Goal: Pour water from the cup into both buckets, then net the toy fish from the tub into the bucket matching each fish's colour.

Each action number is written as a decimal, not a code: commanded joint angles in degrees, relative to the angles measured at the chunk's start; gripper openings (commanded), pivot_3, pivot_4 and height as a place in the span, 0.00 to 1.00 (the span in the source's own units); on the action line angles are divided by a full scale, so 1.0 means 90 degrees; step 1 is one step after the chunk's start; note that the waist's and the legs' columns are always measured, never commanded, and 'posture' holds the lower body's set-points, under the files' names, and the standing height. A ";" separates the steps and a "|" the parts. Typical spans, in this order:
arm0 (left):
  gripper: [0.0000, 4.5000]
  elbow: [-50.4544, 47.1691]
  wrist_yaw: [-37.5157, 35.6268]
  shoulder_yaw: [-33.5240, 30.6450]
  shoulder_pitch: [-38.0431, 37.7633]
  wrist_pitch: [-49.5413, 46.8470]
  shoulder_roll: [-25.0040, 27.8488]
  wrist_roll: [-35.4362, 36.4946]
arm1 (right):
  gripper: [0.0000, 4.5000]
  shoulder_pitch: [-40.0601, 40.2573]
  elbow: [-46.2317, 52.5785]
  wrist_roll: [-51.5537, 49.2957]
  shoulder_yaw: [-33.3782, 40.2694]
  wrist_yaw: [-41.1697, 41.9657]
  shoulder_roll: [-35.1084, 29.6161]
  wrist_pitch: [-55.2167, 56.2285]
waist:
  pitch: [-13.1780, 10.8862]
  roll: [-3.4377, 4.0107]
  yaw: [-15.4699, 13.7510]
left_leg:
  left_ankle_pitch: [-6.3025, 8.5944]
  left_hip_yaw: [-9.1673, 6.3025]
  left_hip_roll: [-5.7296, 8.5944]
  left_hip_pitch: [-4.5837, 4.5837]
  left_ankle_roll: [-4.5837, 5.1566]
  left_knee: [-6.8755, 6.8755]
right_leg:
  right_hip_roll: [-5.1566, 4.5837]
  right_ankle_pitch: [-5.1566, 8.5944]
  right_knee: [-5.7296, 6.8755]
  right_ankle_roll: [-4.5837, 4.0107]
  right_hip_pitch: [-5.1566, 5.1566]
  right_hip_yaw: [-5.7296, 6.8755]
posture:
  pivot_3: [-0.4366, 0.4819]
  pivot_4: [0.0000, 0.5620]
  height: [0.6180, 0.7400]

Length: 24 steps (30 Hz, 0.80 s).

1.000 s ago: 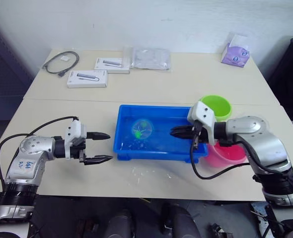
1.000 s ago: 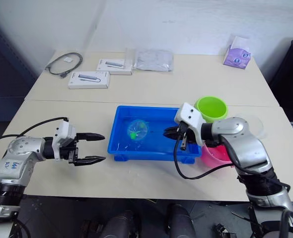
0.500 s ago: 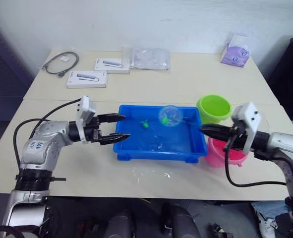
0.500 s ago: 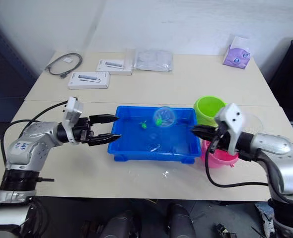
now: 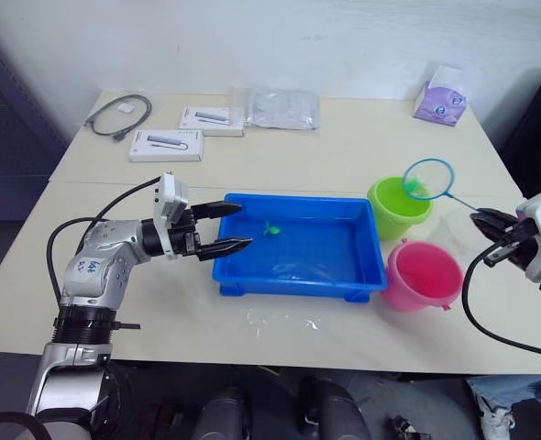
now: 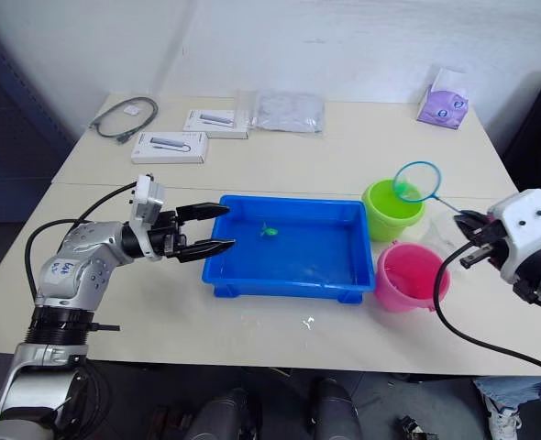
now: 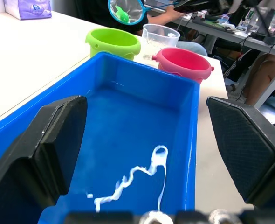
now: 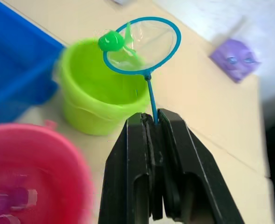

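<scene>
Right gripper (image 8: 154, 122) pinched tight on the thin stem of the net (image 8: 142, 45), hoop held out over the green bucket (image 5: 398, 207). A green fish (image 8: 111, 41) sitting at the hoop's rim, right above the bucket mouth — matching colour, so looks like a drop about to come. Pink bucket (image 5: 422, 274) just beside the green one, touching or nearly so against the tub's end. Clear cup (image 7: 160, 34) standing behind the buckets, seen from the left wrist.

Blue tub (image 5: 296, 283) in the middle of the table, water glinting in the bottom. One more green fish (image 5: 271, 228) visible near the tub's far wall; others too small to pick out.

Left gripper (image 5: 221, 227) spread wide open, holding nothing, fingertips at the near-left end of the tub, one finger over the rim. Just hovering there, not steadying the tub.

On handling: net very light, but the stem is slim and likely a bit whippy, so the hoop will probably wobble with any quick wrist turn. Hold well back on the stem as now; a grip nearer the hoop would steady it more. Mesh soft and wet, so the fish may cling — a firm tip or small shake probably needed. Fish tiny, hard plastic, slick, easy to bounce off the bucket rim. Buckets light and easy to knock over; tub sloshy, best not shoved.
</scene>
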<state>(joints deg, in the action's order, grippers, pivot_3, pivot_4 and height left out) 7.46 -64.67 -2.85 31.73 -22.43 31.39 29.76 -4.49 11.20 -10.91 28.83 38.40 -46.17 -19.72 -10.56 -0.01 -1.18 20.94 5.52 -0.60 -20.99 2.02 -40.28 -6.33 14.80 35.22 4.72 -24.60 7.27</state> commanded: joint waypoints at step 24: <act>0.98 -0.0081 0.0016 -0.0259 -0.0590 0.1396 0.0227 -0.0451 | 0.00 -0.0332 0.0019 -0.0142 -0.1539 -0.0168 -0.0346 0.2190 | 0.0000 0.0006 0.0103 | -0.0007 -0.0004 -0.0022 0.0009 -0.0013 0.0000 | 0.0024 -0.0001 -0.0011 -0.0001 0.0010 -0.0071 | 0.48 0.27 1.00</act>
<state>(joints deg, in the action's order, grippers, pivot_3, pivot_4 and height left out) 7.05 -64.24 -3.24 26.97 -11.23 32.40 25.76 -6.76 4.19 -0.91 15.26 31.20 -49.46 7.53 -10.56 0.05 -0.26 20.88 5.47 -0.81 -20.90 1.89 -40.26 -6.09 14.79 35.16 4.71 -24.52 6.61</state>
